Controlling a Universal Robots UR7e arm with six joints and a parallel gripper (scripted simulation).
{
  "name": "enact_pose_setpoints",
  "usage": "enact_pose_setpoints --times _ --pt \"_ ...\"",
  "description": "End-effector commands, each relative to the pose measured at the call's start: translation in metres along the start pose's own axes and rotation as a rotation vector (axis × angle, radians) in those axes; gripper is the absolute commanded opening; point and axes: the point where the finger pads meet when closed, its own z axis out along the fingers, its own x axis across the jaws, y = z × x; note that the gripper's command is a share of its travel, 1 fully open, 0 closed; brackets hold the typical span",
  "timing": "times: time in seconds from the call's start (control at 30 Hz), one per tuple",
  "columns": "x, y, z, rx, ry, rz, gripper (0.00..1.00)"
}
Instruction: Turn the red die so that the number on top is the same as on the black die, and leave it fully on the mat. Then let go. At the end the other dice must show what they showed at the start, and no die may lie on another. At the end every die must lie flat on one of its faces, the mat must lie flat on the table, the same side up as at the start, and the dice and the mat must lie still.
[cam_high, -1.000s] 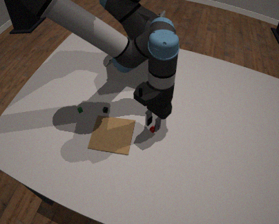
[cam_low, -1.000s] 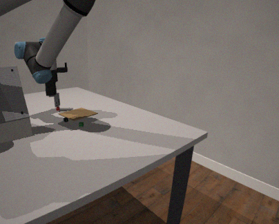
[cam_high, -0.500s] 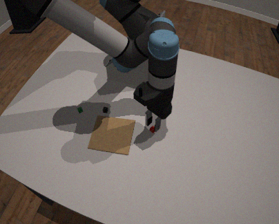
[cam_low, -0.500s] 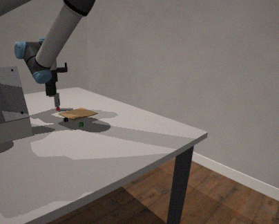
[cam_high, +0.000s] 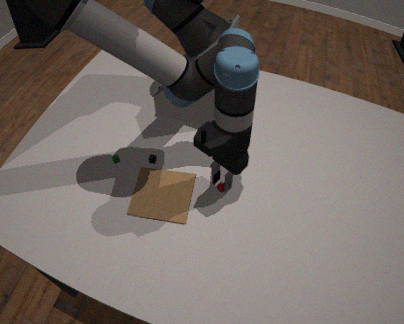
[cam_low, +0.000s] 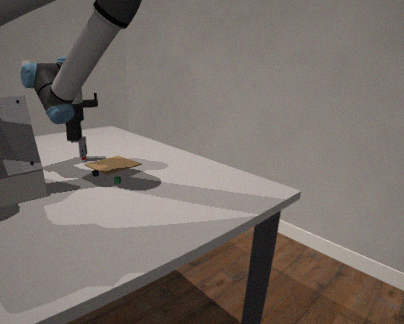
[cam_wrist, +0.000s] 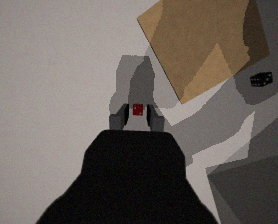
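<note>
The red die (cam_high: 221, 187) (cam_low: 84, 158) (cam_wrist: 138, 109) is on or just above the table, beside the mat (cam_high: 161, 200) (cam_low: 117, 164) (cam_wrist: 200, 45) and off it. My gripper (cam_high: 222, 180) (cam_low: 83, 153) (cam_wrist: 137, 110) points down over the red die, its fingers apart with a gap on each side of the die in the wrist view. It is open. The black die (cam_high: 152, 159) (cam_low: 95, 173) (cam_wrist: 261, 79) lies on the table near a mat corner, in shadow. The pips are too small to read surely.
A green die (cam_high: 116, 158) (cam_low: 117, 180) lies on the table beyond the black die, away from the mat. The arm's shadows fall over both dice and part of the mat. The table (cam_high: 300, 225) (cam_low: 175, 245) reaches well past the mat.
</note>
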Motion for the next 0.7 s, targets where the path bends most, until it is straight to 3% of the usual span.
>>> enact_pose_setpoints --times 0.0,0.67 --pt "-0.0002 -0.0002 0.0065 0.001 -0.001 0.0 0.64" --pt "-0.0002 -0.0002 0.0135 0.001 -0.001 0.0 0.64"
